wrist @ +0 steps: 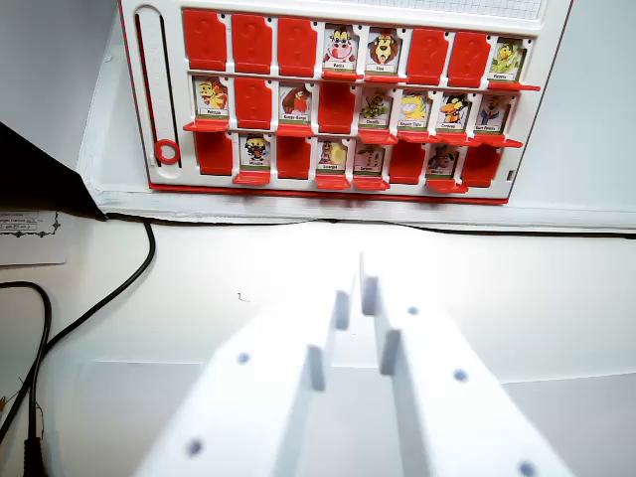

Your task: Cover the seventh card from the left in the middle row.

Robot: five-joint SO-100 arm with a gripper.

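A black cable (109, 293) curves across the white table (497, 288) on the wrist view's left, beside a printed paper (30, 237).

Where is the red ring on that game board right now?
In the wrist view, the red ring sits at the board's lower-left corner, left of the bottom row of cards.

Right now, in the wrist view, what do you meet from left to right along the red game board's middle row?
Picture card, red plastic flap, picture card, red plastic flap, picture card, picture card, picture card, picture card.
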